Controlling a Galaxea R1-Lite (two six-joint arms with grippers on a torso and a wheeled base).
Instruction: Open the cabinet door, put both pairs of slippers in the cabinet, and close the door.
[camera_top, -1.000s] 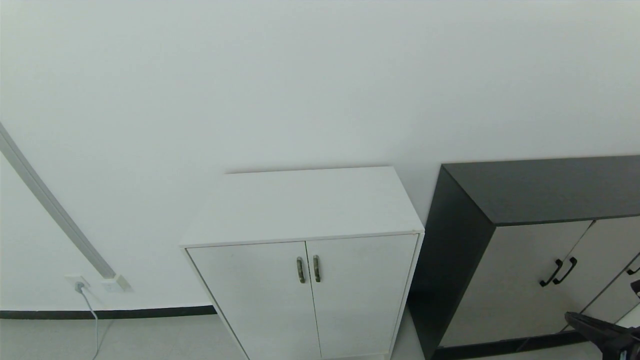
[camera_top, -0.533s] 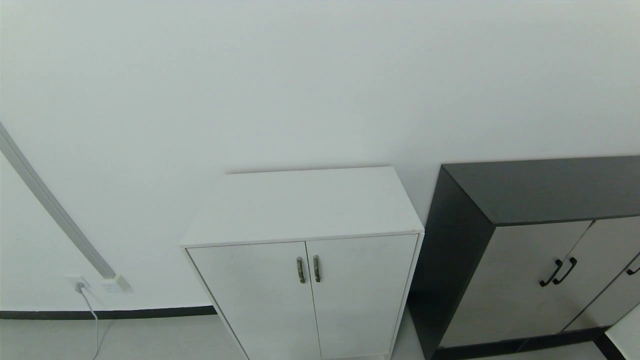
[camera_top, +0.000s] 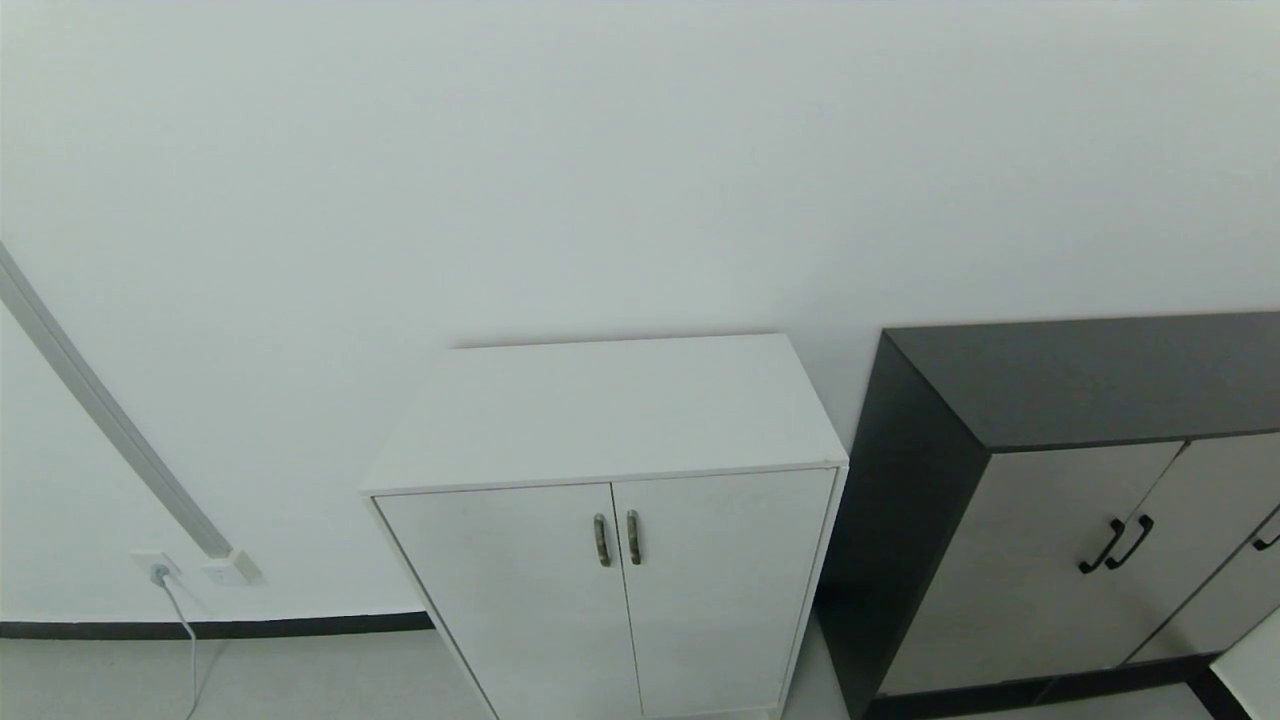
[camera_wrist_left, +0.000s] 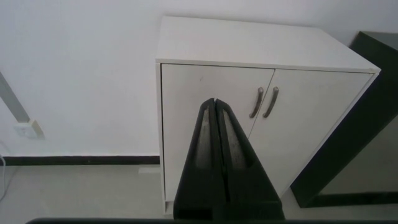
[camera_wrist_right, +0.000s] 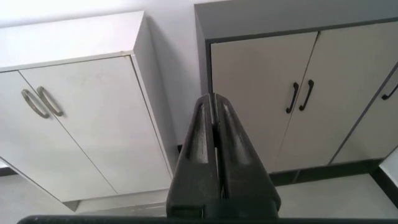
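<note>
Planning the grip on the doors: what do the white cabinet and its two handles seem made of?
White cabinet: looks like laminated board, smooth matte white, flat panels, crisp edges. Handles: probably metal, dull brushed grey-bronze, slim bowed bars. Look alone leaves both open.

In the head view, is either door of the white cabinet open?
No, both doors of the white cabinet sit flush and shut, their handles side by side.

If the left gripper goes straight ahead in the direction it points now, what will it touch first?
Likely the left door of the white cabinet, beside its handle; depth is hard to judge.
</note>
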